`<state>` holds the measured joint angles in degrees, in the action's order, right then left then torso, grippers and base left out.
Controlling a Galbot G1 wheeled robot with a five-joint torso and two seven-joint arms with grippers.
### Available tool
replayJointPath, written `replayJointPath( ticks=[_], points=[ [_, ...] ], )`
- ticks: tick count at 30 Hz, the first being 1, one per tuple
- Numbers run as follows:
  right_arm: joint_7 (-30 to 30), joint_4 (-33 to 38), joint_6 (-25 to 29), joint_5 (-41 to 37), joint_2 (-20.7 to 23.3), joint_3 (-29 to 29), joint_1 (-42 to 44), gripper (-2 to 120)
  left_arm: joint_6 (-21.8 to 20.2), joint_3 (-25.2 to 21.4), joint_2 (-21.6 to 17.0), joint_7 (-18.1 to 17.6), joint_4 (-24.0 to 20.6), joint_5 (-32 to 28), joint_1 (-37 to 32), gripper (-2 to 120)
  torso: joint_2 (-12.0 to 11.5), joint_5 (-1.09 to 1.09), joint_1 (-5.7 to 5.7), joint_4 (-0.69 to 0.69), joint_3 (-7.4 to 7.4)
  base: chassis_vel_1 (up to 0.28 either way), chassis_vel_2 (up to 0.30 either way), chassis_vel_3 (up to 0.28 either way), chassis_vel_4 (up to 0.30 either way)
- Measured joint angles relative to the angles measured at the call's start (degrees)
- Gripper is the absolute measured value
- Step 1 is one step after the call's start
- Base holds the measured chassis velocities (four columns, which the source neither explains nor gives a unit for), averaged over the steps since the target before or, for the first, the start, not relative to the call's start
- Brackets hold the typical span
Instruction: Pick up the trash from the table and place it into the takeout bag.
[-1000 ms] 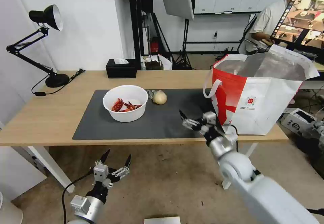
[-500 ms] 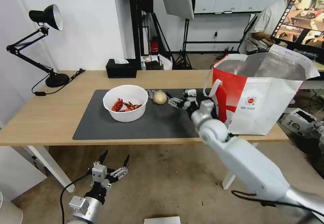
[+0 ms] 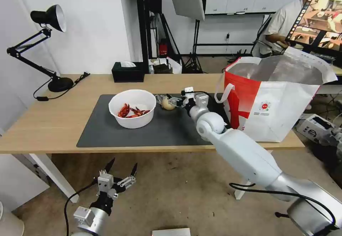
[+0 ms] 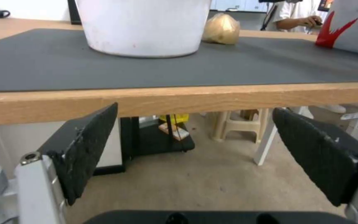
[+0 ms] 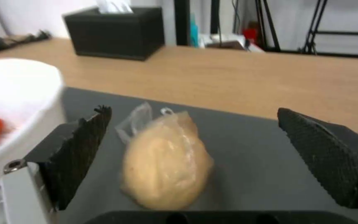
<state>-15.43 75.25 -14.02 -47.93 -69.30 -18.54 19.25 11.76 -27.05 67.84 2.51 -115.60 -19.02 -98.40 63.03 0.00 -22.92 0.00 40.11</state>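
Note:
A beige ball in clear wrap (image 3: pixel 166 103) (image 5: pixel 166 161) lies on the dark grey mat (image 3: pixel 171 129) of the table (image 3: pixel 53 122). My right gripper (image 3: pixel 174 100) (image 5: pixel 192 112) is open, low over the mat, with the ball between its fingers and untouched. Left of the ball stands a white bowl (image 3: pixel 132 108) (image 4: pixel 144 25) of red crayfish shells. The takeout bag (image 3: pixel 278 100) stands open at the table's right end. My left gripper (image 3: pixel 124 164) (image 4: pixel 194 110) hangs open below the table's front edge, holding nothing.
A black tissue box (image 3: pixel 127 72) (image 5: pixel 115 31) sits at the table's far edge and a black desk lamp (image 3: pixel 50 19) at the far left. A person and a monitor (image 3: pixel 317 19) are behind the bag. A cardboard box (image 3: pixel 313 127) lies on the floor.
My right arm has reached from the table's front edge, beside the bag, forward and left to the wrapped ball, so its open fingers now flank it. The left arm has stayed put.

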Motion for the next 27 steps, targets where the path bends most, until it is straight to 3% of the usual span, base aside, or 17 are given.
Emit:
replayJointPath(
  ticks=[11,27],
  points=[
    [4.31,-9.57,-2.49,2.66,-3.88,-0.67,-3.82,100,-0.01,0.39,0.45,0.0,0.77,0.34,-0.1,100,0.0,0.0,0.01,0.0,0.0,0.0,0.0,0.0,0.0],
    [12.04,-16.14,-4.0,10.16,-6.46,-2.68,-6.77,100,0.08,0.13,0.21,0.02,0.73,0.26,-0.18,100,0.0,0.0,0.01,0.0,0.0,0.0,0.0,0.0,0.0]
  ],
)
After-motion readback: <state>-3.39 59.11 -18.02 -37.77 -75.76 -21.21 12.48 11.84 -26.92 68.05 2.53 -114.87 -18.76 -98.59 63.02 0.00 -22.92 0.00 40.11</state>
